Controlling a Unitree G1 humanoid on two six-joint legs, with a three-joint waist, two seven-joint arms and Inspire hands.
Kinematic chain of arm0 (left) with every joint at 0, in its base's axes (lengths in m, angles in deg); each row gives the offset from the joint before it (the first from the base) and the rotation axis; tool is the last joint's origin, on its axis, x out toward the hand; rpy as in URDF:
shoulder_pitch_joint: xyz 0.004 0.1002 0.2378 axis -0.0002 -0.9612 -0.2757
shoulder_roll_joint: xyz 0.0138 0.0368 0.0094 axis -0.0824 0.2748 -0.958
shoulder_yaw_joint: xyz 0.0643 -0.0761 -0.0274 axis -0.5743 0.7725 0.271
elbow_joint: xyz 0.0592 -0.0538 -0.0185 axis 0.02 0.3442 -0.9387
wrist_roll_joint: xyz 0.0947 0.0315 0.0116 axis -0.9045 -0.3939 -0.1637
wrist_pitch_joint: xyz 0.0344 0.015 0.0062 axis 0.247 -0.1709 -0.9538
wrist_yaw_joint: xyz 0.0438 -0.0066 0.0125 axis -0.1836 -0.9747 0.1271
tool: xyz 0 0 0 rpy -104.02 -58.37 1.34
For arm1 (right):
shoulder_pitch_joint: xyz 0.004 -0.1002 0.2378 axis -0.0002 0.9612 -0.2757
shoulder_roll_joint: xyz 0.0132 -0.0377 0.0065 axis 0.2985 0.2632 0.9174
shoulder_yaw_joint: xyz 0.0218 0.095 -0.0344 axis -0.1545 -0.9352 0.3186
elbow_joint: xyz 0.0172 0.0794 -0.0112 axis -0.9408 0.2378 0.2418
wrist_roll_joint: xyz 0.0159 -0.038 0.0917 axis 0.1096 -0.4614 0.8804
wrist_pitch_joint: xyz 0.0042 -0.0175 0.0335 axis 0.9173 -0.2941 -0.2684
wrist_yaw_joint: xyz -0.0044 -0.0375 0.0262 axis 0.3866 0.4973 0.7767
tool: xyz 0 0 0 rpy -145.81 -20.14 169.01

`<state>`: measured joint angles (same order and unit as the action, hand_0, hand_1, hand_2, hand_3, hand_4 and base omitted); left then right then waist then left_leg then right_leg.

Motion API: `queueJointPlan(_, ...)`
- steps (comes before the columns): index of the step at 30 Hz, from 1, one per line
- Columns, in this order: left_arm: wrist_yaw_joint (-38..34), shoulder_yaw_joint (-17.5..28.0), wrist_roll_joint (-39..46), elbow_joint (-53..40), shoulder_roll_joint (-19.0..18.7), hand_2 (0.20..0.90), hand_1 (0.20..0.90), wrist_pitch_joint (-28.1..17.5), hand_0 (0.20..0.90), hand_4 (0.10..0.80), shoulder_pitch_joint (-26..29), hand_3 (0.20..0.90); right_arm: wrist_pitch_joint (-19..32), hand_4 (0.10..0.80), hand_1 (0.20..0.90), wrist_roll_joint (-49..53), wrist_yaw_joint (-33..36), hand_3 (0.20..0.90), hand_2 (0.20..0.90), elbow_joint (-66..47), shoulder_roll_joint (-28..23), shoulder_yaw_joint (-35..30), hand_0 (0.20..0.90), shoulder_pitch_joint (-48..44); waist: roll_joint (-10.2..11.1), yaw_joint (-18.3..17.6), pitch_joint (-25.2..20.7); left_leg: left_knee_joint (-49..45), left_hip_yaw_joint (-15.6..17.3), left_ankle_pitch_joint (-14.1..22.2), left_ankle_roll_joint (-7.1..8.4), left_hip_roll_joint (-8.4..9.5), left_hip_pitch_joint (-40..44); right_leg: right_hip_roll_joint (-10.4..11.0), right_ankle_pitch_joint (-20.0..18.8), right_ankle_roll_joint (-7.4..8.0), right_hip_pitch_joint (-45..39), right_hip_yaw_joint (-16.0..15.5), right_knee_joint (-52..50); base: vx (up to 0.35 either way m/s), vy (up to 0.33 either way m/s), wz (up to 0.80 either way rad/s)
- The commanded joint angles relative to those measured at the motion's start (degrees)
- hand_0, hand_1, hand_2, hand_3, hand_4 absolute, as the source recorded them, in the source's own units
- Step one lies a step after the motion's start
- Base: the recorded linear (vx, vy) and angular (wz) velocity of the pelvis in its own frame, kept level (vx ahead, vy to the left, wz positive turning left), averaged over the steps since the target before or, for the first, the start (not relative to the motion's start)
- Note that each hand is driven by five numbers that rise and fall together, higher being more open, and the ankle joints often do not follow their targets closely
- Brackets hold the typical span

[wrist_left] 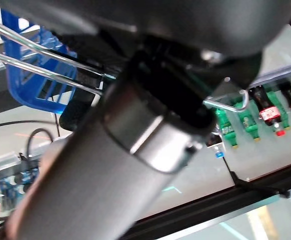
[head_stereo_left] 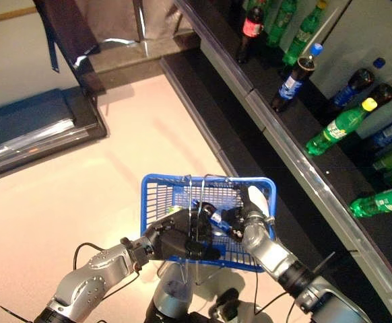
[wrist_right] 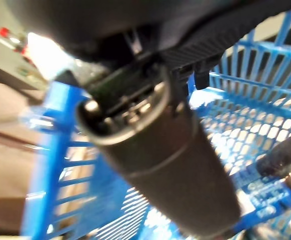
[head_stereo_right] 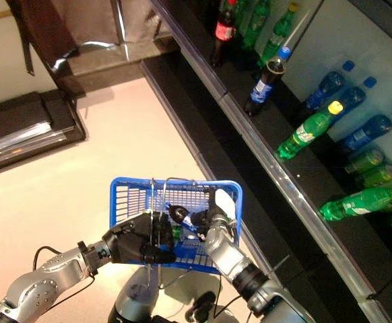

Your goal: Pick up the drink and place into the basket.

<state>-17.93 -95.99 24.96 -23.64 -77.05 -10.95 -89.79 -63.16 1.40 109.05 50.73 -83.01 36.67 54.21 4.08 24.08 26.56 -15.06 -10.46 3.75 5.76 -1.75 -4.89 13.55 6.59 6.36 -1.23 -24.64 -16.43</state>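
Note:
A blue mesh basket [head_stereo_left: 157,202] hangs in front of me over the pale floor. My left hand [head_stereo_left: 179,240] is shut round its thin wire handles [wrist_left: 40,55], at the basket's near side. Inside the basket lies a dark drink bottle [head_stereo_left: 216,218] with a blue label, also seen in the right wrist view as the bottle [wrist_right: 268,186] on the mesh floor. My right hand [head_stereo_left: 248,217] reaches into the basket from the right, its white-covered back up by the rim and its fingers spread open, clear of the bottle.
A long dark shelf [head_stereo_left: 297,158] runs along the right, close to the basket. On it stand and lie green bottles [head_stereo_left: 337,129] and dark bottles with blue caps [head_stereo_left: 293,77]. A dark low platform [head_stereo_left: 34,134] sits at the far left.

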Motion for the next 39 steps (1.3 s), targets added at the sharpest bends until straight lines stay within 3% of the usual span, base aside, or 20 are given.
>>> queueJointPlan(1,6.62,8.69,12.63,-18.55,6.02,0.3,0.3,-12.93,0.3,0.1,1.05,0.2,2.18,0.8,0.9,-9.23,-1.15,0.9,0.9,-7.54,-11.28,-5.6,0.9,-0.75,0.44,-2.77,-4.06,-2.59,3.63,-2.81,-3.25,1.21,-5.07,-2.32,-3.61,-0.06,-4.26,1.55,4.06,-0.044,-0.004,-0.06)
queueJointPlan(8,7.1,12.15,12.63,-17.6,6.51,0.3,0.3,-14.02,0.3,0.1,-2.67,0.2,6.68,0.8,0.9,-2.65,-9.07,0.9,0.9,-25.59,-16.97,-11.53,0.9,5.85,1.89,-4.5,-4.61,-2.47,5.4,-2.2,-3.02,0.42,-4.46,-3.09,-3.33,0.27,-4.52,3.26,4.81,-0.035,-0.013,-0.14)
queueJointPlan(17,5.26,13.8,11.27,-15.3,7.66,0.3,0.3,-15.08,0.3,0.1,-5.67,0.2,16.72,0.8,0.9,14.31,-19.26,0.9,0.9,-35.12,-19.98,-14.4,0.9,13.17,3.64,-6.08,-6.85,-0.89,6.9,-2.06,-2.72,-0.18,-2.44,-3.82,-3.37,0.75,-5.87,4.68,6.76,-0.018,-0.025,-0.08)
queueJointPlan(22,4.56,13.17,10.36,-14.34,8.51,0.3,0.3,-16.43,0.3,0.1,-6.75,0.2,21.2,0.8,0.9,18.79,-24.13,0.9,0.9,-37.11,-20.33,-14.64,0.9,15.87,4.19,-7.27,-8.8,1.36,8.07,-2.22,-2.46,-0.8,-0.32,-4.05,-3.83,1.05,-6.71,5.79,8.84,-0.042,-0.013,-0.16)
queueJointPlan(30,-4.41,12.6,8.63,-10.27,10.61,0.3,0.3,-21.2,0.3,0.1,-9.6,0.2,26.73,0.8,0.9,27.61,-31.7,0.9,0.9,-37.68,-21.78,-20.39,0.9,24.05,3.45,-11.93,-13.46,7.55,12.49,-3.53,-1.99,-2.88,4.12,-3.93,-5.15,1.45,-6.62,9.08,12.58,-0.064,0.019,-0.2)
queueJointPlan(36,-8.73,12.17,4.48,-3.37,11.74,0.3,0.3,-26.07,0.3,0.1,-12.05,0.2,26.81,0.8,0.9,25.59,-32.44,0.9,0.9,-32.75,-20.81,-23.13,0.9,30.38,2.05,-15.16,-15.83,11.38,15.39,-4.67,-1.42,-4.25,6.57,-3.73,-5.93,1.54,-5.81,10.59,14.08,-0.087,0.015,-0.2)
queueJointPlan(39,-12.63,11.59,-3.19,2.43,11.77,0.3,0.3,-29.98,0.3,0.1,-12.65,0.2,29.02,0.8,0.9,21.81,-33.25,0.9,0.9,-28.03,-19.04,-22.73,0.9,32.92,1.25,-16.49,-16.82,12.75,16.7,-5.12,-1.03,-5.06,7.47,-3.93,-5.68,1.31,-5.65,10.61,14.22,-0.057,-0.015,-0.08)
